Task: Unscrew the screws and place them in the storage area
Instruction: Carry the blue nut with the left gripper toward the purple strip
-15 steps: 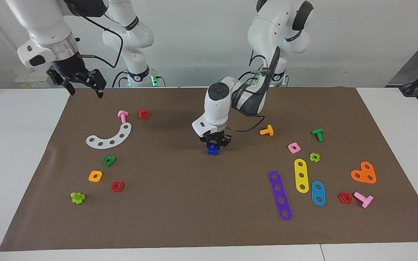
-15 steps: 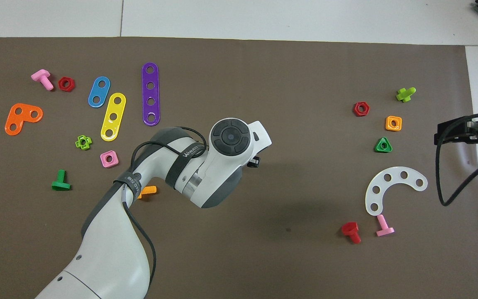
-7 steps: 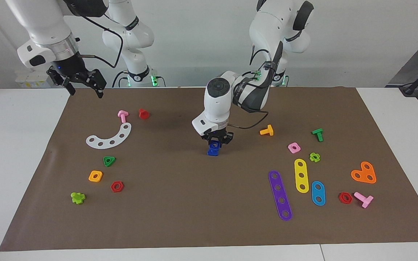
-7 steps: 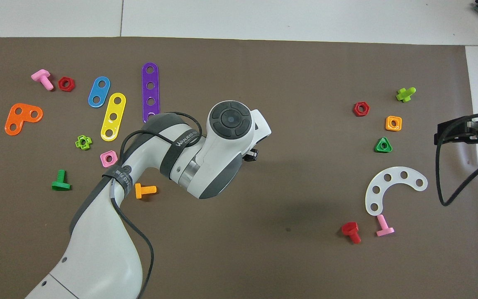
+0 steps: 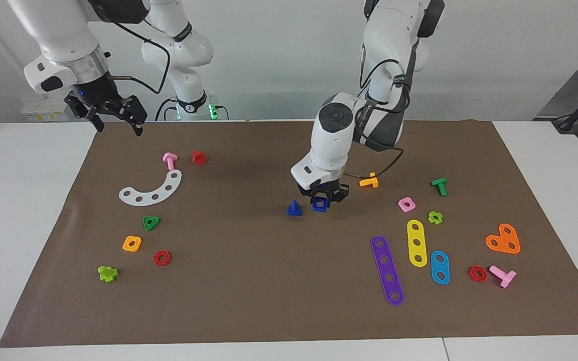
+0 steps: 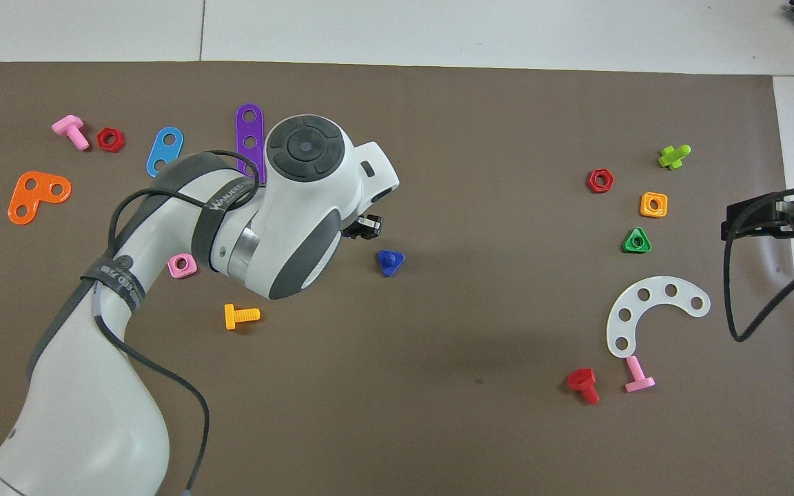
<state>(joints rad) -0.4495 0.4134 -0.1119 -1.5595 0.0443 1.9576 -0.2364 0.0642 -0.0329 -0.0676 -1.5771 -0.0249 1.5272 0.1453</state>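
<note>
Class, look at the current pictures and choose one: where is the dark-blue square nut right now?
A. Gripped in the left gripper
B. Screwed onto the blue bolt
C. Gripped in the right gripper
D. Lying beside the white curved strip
A: the dark-blue square nut sits between the fingertips of the left gripper, apart from the blue bolt standing alone on the brown mat.

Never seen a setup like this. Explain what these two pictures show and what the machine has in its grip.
These are two robot arms at a table covered by a brown mat. One picture looks across the table at the robots; the other looks down from above their end. Scattered on the mat are toy plastic bolts, nuts and perforated strips. The left claw is shut on a blue nut, low over the middle of the mat. The blue bolt it came from stands on the mat beside it, stem up. The right claw waits open, raised over the mat's edge at the right arm's end.
</note>
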